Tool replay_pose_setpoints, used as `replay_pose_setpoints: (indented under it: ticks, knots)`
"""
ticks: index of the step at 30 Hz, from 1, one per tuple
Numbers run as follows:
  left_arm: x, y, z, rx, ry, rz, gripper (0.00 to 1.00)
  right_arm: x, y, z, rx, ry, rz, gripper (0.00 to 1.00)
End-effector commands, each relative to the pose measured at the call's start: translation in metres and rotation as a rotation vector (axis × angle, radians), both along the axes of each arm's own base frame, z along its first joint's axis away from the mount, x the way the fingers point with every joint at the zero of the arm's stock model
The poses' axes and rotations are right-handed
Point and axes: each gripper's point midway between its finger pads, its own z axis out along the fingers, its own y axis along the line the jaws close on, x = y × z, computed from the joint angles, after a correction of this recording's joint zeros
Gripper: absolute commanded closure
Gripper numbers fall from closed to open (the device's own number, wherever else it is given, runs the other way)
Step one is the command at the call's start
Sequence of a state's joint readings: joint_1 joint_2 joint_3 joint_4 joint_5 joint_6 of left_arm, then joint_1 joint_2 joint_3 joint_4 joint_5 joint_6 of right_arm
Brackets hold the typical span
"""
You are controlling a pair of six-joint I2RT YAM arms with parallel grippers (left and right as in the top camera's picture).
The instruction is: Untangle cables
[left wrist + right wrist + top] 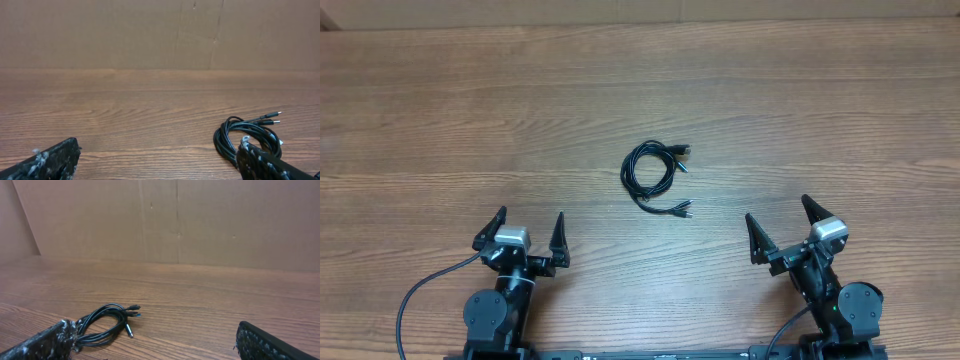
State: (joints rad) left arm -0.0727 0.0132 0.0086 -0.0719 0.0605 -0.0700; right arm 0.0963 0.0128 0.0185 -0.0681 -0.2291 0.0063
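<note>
The cables [653, 174] lie bunched in one small black coil at the middle of the wooden table, plug ends sticking out to the right. My left gripper [531, 232] is open and empty near the front left, well short of the coil. My right gripper [781, 228] is open and empty near the front right. In the left wrist view the coil [240, 135] lies ahead to the right, partly behind the right finger of the left gripper [160, 162]. In the right wrist view the coil [102, 322] lies ahead to the left, partly behind the left finger of the right gripper [155, 342].
A wooden table [470, 110] spreads around the coil. A brown cardboard wall [200, 220] stands at the table's far edge. A thick black arm cable [415, 300] curves by the left arm's base.
</note>
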Motion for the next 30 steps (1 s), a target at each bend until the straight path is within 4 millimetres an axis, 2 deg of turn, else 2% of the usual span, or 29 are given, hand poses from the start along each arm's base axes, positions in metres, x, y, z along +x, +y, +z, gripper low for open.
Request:
replay_pose_setpoints:
  ticks: [1,20,23,30]
  knots:
    - [-0.001,-0.003,0.0,0.02,-0.006,-0.018,0.0,0.0,0.001,-0.002,-0.003,-0.006,0.002,0.0]
    - [-0.001,-0.003,0.0,0.021,-0.006,-0.018,0.01,0.0,0.001,-0.002,-0.003,-0.006,0.002,0.0]
    - [0.0,0.007,-0.001,0.066,-0.007,0.036,0.0,0.003,-0.009,-0.002,-0.025,-0.012,-0.055,0.0]
    - [0.0,0.007,-0.001,0.067,-0.006,0.038,0.0,0.004,-0.013,-0.002,-0.026,-0.009,-0.08,0.0]
